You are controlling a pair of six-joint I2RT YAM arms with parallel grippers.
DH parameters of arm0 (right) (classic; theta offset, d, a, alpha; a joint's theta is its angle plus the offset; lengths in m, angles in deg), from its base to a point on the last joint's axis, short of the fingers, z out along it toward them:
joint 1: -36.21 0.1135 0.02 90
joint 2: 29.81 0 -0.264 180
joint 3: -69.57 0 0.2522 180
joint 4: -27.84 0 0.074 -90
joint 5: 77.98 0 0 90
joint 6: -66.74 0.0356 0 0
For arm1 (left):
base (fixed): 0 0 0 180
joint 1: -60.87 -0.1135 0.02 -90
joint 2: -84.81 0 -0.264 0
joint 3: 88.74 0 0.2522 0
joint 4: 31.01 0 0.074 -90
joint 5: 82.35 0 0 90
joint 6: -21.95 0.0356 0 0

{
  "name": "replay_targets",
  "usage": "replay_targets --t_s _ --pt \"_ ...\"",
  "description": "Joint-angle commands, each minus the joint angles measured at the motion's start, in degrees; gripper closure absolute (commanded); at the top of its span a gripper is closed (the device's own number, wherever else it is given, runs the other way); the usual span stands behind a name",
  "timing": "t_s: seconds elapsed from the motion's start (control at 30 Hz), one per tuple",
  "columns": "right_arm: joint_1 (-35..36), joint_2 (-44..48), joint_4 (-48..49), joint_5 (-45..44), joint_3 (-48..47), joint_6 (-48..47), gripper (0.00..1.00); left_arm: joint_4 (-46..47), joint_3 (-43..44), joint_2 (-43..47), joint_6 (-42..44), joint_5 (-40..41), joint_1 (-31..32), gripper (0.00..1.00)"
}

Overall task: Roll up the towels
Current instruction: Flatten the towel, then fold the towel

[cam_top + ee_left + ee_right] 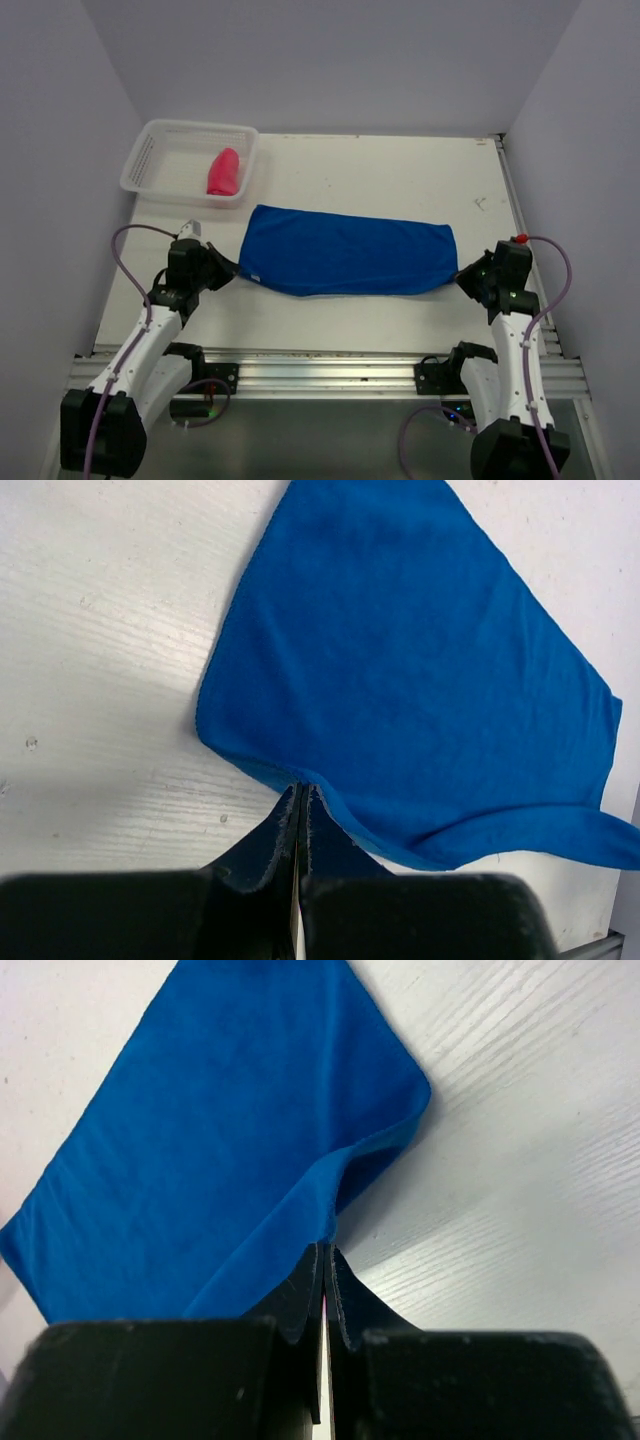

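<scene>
The blue towel [350,255], pinched at its two near corners by the left claw [300,792] and right claw [327,1252]; roll with even tension.

Nothing legible shows anywhere — no readable label, brand, number or sign. The blue towel [350,262], the pink towel [223,172], the basket [150,165] and the table [400,170] (seen from above) bear plain surfaces but for a small white tag on the blue towel and a dark mark on the table.

A white plastic mesh basket [145,160] stands at the far left corner of the white wood-grain desk [380,180], close to the grey left wall [50,150]. A metal rail [330,375] runs along the desk's near edge.
</scene>
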Motion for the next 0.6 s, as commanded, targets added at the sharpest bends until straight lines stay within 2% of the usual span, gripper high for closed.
replay_targets --t_s 0.0,0.37,0.57 --pt "0.0 -0.9 0.9 -3.8 -0.5 -1.2 1.0 5.6 0.8 -3.2 -0.9 -0.9 -0.5 1.0" --pt "-0.4 -11.7 10.5 -6.6 -5.2 1.2 1.0 9.5 10.7 -15.1 0.9 -0.1 -0.4 1.0" --pt "-0.8 -16.4 13.3 -7.1 -9.7 2.4 1.0 11.1 13.6 -18.3 0.5 -0.2 -0.5 1.0"
